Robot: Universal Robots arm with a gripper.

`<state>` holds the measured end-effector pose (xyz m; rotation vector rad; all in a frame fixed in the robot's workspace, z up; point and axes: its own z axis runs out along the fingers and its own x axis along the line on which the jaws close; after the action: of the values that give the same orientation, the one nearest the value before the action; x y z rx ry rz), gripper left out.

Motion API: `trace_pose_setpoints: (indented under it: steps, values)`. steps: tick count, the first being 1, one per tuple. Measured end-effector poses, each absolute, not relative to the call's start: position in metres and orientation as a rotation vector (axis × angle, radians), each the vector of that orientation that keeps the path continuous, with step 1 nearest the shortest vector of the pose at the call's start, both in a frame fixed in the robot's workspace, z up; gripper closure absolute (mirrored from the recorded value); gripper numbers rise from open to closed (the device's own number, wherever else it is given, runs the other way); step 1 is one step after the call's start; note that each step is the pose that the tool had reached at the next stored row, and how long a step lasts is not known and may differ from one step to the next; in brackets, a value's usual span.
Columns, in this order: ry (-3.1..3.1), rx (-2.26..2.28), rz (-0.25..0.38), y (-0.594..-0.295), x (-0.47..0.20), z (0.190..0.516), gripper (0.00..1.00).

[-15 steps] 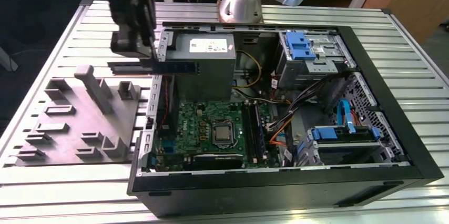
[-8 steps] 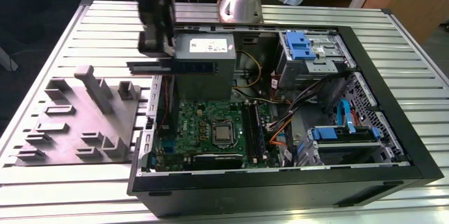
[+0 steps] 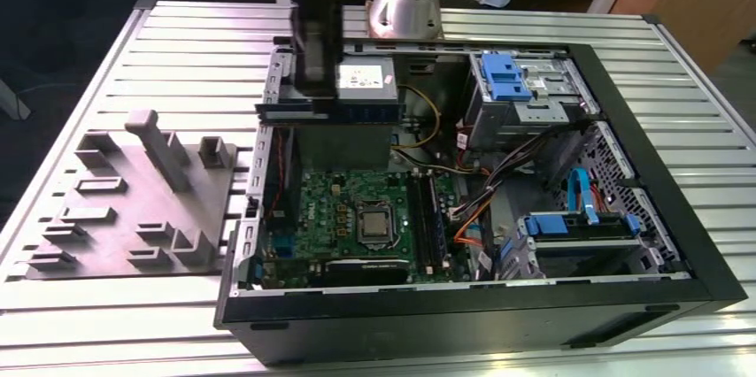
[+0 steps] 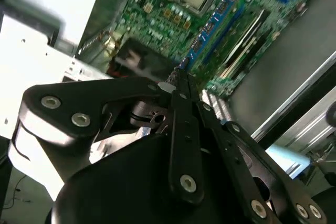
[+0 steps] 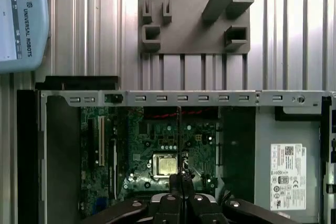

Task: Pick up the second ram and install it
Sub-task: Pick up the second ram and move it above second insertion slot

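Note:
My gripper (image 3: pixel 321 94) hangs over the far end of the open computer case, next to the power supply (image 3: pixel 364 78). It is shut on the second ram (image 3: pixel 360 113), a thin blue-green stick held level above the motherboard (image 3: pixel 343 209). In the first wrist view the ram (image 5: pixel 179 135) shows edge-on as a thin line running out from the gripper (image 5: pixel 181 179) over the processor socket (image 5: pixel 166 166). In the second wrist view the ram (image 4: pixel 210 27) is a blue strip reaching out from the gripper (image 4: pixel 181 85). The memory slots (image 3: pixel 431 218) lie to the exterior view's right of the socket (image 3: pixel 374 222).
A grey fixture block (image 3: pixel 130 200) with several holders lies on the slatted table at the exterior view's left of the case. Drive cages with blue clips (image 3: pixel 520 80) (image 3: pixel 579 226) and orange and black cables (image 3: pixel 466 218) crowd the case's right side. The case's black wall (image 3: pixel 473 311) faces the camera.

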<state>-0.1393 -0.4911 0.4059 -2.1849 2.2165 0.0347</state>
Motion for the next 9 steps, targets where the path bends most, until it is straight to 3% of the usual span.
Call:
trace_pose_setpoints:
  steps: [9]
  values:
    - [2.217, -2.185, 0.035, -0.491, -0.101, 0.406, 0.89]
